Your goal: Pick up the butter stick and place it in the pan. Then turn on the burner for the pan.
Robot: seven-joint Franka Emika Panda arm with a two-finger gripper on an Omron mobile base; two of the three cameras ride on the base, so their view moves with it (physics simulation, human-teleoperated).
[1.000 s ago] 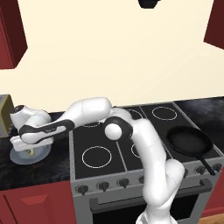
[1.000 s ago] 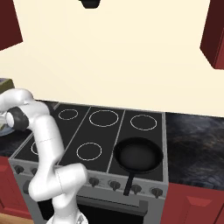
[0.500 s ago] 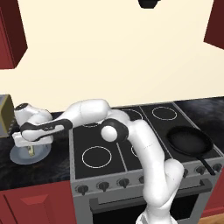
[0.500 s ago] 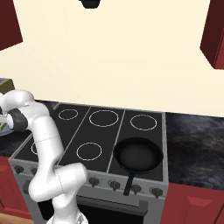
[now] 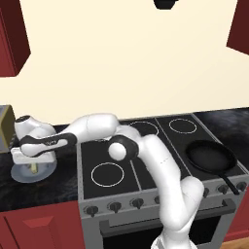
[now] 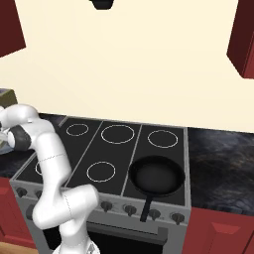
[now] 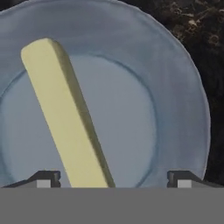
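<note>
The butter stick is a pale yellow bar lying flat on a grey-blue round plate. In the hand view it runs from between my fingertips toward the upper left. My gripper hangs close above the plate, open, with its fingers wide apart on either side of the stick's near end. In the left base view the gripper is over the plate on the dark counter left of the stove, with the butter stick showing just under it. The black pan sits on the stove's front right burner, handle toward the front.
A row of knobs lines the stove front. A tan box stands at the far left, behind the plate. My arm stretches low across the stove's left burners. Dark stone counter lies right of the stove.
The arm's elbow has drifted slightly left. The hand stays over the plate, and the pan has not moved.
</note>
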